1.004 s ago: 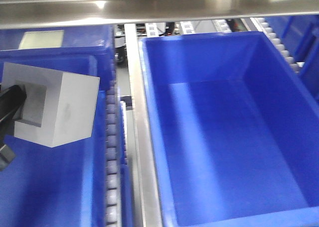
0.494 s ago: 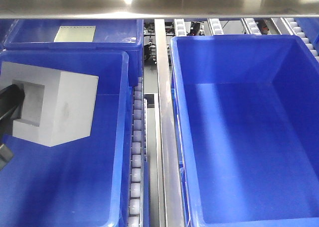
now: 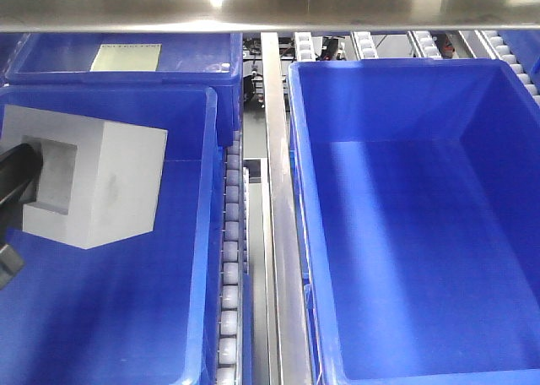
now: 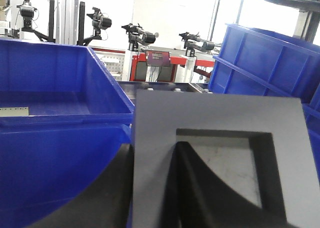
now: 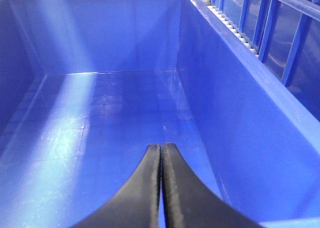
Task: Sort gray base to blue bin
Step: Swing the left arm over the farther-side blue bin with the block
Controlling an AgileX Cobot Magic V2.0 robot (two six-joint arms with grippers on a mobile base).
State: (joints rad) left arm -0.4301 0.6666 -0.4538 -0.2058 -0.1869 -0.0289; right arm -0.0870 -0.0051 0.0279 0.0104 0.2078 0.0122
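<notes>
While gray base [image 3: 89, 178] is held aloft by left end effector [image 3: 15, 201], one finger seated in recessed pocket, block is seen over left blue crate [image 3: 198, 233], not touching floor. Compared with earlier, view is shifted and steadied; over last half second, base is barely displaced. Carry is judged paused, release not yet done. Right end effector [image 5: 161, 153] is seen fully closed, empty, over blue bin [image 3: 304, 191].
</notes>
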